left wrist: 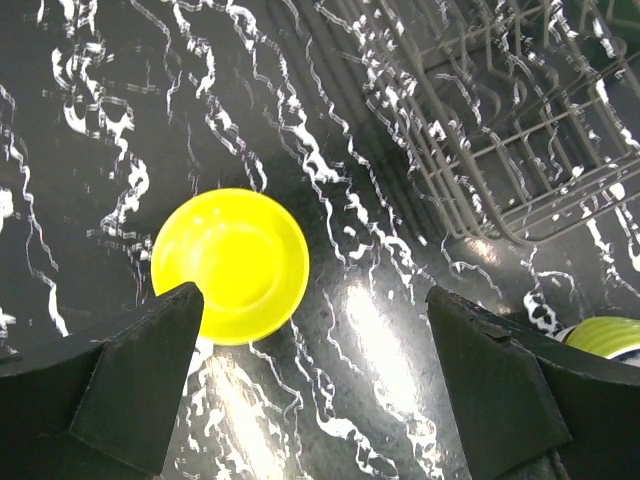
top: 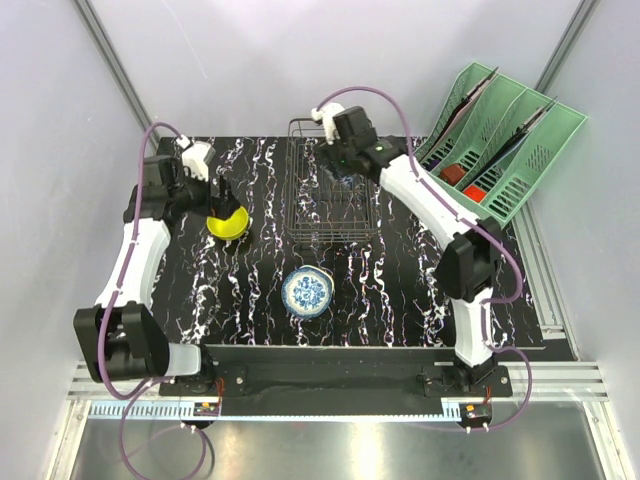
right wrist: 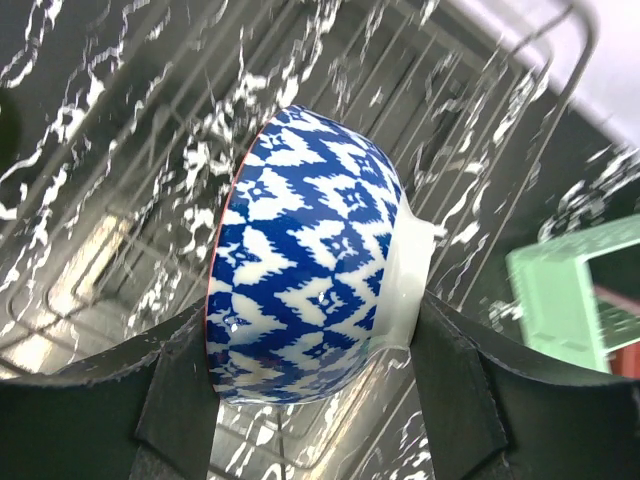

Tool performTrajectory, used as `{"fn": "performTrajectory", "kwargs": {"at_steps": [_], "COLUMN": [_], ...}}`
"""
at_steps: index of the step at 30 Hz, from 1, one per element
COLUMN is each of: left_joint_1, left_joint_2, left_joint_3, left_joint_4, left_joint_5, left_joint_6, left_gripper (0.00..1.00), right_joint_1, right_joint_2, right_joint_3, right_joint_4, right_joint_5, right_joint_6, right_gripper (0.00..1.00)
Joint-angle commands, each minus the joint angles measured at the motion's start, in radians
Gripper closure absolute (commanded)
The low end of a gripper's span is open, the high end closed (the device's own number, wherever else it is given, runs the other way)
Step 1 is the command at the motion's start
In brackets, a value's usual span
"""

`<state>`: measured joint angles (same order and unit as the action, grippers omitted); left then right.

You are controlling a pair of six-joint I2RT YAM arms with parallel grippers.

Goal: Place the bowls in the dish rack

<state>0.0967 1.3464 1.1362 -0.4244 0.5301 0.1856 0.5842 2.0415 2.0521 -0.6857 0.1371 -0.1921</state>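
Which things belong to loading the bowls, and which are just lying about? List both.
Job:
yellow bowl
floral bowl on the table
blue-patterned bowl, held over the rack
wire dish rack

Lying about:
mint-green organizer

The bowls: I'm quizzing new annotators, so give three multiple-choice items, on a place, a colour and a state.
1. The yellow bowl sits: A on the table, left of the dish rack; B inside it; C on top of it.
2. The patterned bowl in the right gripper is: A green; B blue and white; C red.
3. The left gripper is: A shut on the yellow bowl; B shut on nothing; C open.
Answers: A, it rests on the table; B, the right wrist view shows it; C, its fingers stand wide apart.
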Motion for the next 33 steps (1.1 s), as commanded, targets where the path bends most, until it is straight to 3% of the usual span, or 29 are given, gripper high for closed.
{"fn": "performTrajectory", "kwargs": {"at_steps": [1,9,33], "left_joint_1": [0.02,0.046,0.069], "left_joint_2": [-0.072,-0.116,-0.128], "left_joint_3": [-0.058,-0.118,-0.21], "left_joint_4": [0.015,0.016,0.065], "left_joint_5": [-0.041,-0.055,-0.05], "left_joint_6": [0.04,0.061,0.081], "left_gripper": [0.01,0.01,0.01], "right_joint_1": [0.042,0.098,0.212], "right_joint_2": [0.04,0.131,0.221], "right_joint_3": [0.101,0.141,0.178], "right_joint_4": [0.069,0.087,0.129], "right_joint_5": [0.214,0.323,0.423], "right_joint_6": [-0.081,-0.076,-0.118], "right_gripper": [1.0,1.0,1.0]}}
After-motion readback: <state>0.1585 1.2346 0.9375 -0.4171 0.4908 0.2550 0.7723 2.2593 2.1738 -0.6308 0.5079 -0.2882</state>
